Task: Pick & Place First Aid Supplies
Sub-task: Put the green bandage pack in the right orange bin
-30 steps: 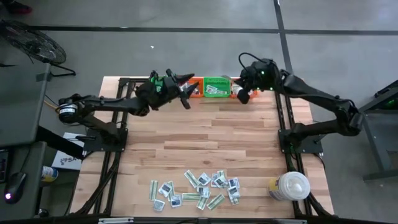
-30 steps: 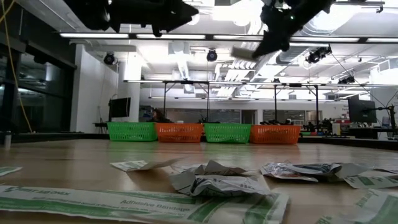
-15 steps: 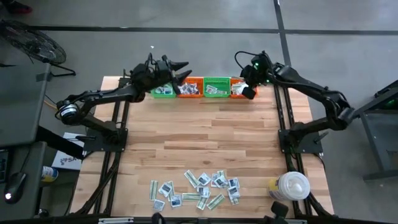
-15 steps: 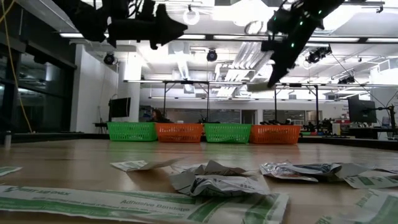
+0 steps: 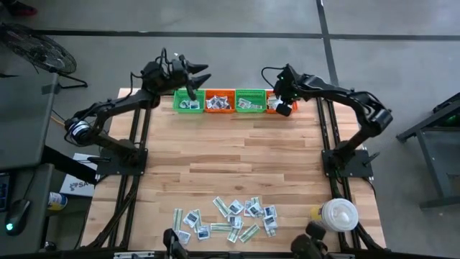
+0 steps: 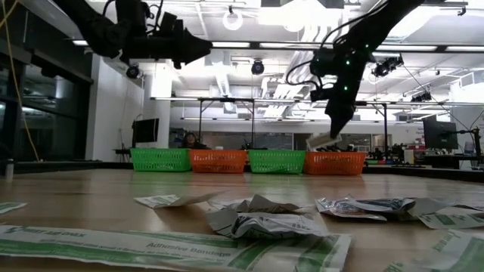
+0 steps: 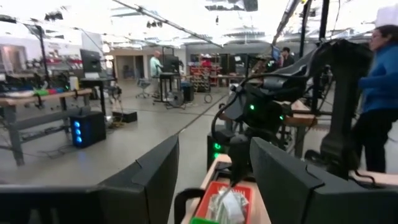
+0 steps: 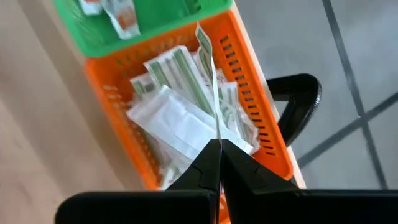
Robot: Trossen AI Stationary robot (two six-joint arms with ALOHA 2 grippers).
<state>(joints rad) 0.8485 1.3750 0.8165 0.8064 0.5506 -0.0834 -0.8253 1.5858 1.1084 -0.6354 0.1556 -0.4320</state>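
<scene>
Wood-plank table point(image 5: 237, 165); packets point(image 5: 226, 219) scattered near edge; grey floor point(image 5: 237, 57).

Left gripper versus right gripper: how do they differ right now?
The left gripper is open and empty; the right gripper is shut on a narrow packet standing edge-on. The left gripper is raised high at the green basket end of the row; the right gripper sits lower, over the orange end basket, already full of packets. Both are at the far edge of the table.
</scene>
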